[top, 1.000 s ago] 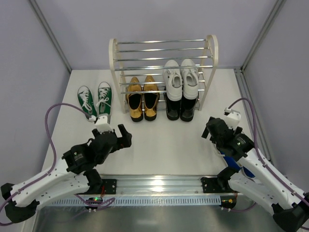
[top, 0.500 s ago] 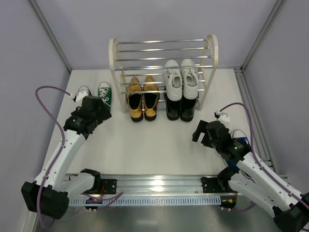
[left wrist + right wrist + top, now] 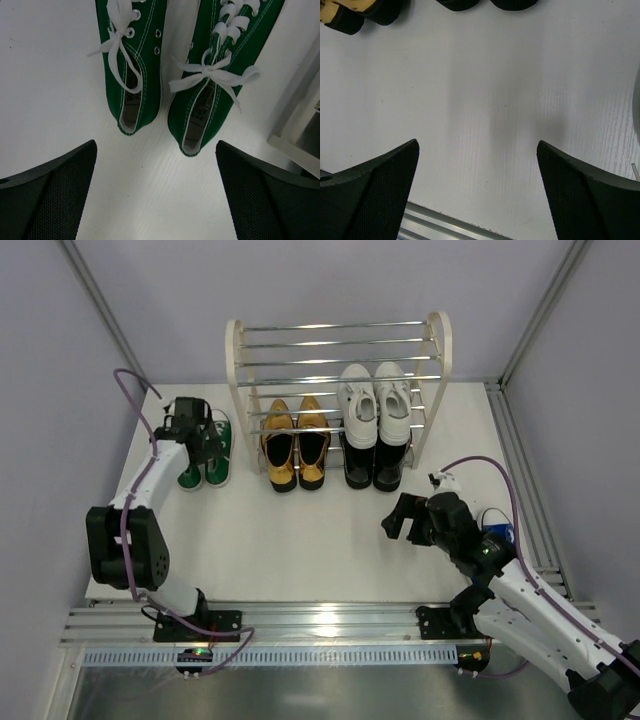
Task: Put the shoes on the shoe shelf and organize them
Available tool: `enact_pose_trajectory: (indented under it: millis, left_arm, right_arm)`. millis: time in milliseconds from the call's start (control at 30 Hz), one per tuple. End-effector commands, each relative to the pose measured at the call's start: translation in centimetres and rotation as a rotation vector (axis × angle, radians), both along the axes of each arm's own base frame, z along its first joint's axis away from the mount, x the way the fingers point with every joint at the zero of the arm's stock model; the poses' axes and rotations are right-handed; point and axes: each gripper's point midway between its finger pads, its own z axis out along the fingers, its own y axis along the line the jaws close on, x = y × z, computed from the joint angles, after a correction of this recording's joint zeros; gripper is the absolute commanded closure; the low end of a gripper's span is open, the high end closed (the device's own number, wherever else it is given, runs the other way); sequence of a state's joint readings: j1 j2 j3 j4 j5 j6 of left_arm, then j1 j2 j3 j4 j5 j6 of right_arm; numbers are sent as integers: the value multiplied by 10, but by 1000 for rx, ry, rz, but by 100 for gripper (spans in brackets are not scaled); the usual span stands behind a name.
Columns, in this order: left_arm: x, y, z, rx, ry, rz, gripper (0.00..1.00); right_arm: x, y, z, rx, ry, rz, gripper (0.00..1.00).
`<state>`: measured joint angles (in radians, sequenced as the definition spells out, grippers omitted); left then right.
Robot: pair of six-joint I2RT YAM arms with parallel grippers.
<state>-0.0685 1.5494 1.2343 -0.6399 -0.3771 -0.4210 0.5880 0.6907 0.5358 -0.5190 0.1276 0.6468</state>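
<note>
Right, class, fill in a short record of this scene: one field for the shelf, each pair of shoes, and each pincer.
shelf: at the back, chrome rods between cream sides
gold loafers: low in its left half
white sneakers: right half, above the black shoes
green sneakers: on the table, left of the shelf, laces tied
blue shoe: by the right arm, mostly hidden
left pincer: open, above the green sneakers' heel end
right pincer: open over bare table, holding nothing

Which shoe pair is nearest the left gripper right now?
The green canvas sneakers, on the table left of the shoe shelf; the open left gripper hovers directly over them.
</note>
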Motion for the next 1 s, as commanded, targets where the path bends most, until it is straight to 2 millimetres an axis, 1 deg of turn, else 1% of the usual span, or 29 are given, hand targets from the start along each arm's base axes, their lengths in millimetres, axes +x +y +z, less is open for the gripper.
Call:
enact_pose_trajectory:
  millis: [0,33,100,133,200,233,300,333,367,433,467,533,733,900,967]
  left_arm:
    - [40,18,20,11,-112,-41,0]
    - [43,25,16,7,-107,-45,0]
    - [49,33,10,6,-101,-58,1]
    - [53,33,3,6,-95,-72,1]
    - [59,30,-7,-4,-81,-112,2]
    - [63,29,-17,-12,-71,-122,2]
    - [69,22,-25,-47,-74,-160,4]
    - [71,20,-33,-58,-62,-175,4]
    - [76,15,-32,-73,-83,-195,5]
    - [77,12,-37,-77,-85,-227,5]
    - [81,11,-35,-75,-110,-235,6]
    - [82,10,-39,-76,-107,-255,6]
    - [83,-2,-67,-127,-51,-312,9]
    - [79,4,-85,-106,3,-302,11]
    - [76,5,-92,-105,20,-297,14]
  right_arm:
    - [3,8,11,22,-62,50,0]
    - [3,7,9,22,-61,50,0]
    - [2,9,9,28,-64,53,0]
    - [3,9,8,29,-63,52,0]
    - [3,9,7,27,-61,54,0]
    - [4,9,7,25,-62,50,0]
    - [5,10,6,20,-59,54,0]
    - [6,10,6,15,-58,53,0]
    - [7,9,5,9,-55,52,0]
    - [7,8,3,-5,-50,49,0]
    - [7,8,3,-8,-50,49,0]
    - [8,8,2,-9,-47,50,0]
    - [10,11,1,-12,-38,53,0]
    - [11,12,-1,-14,-34,59,0]
    - [12,13,-1,-13,-36,59,0]
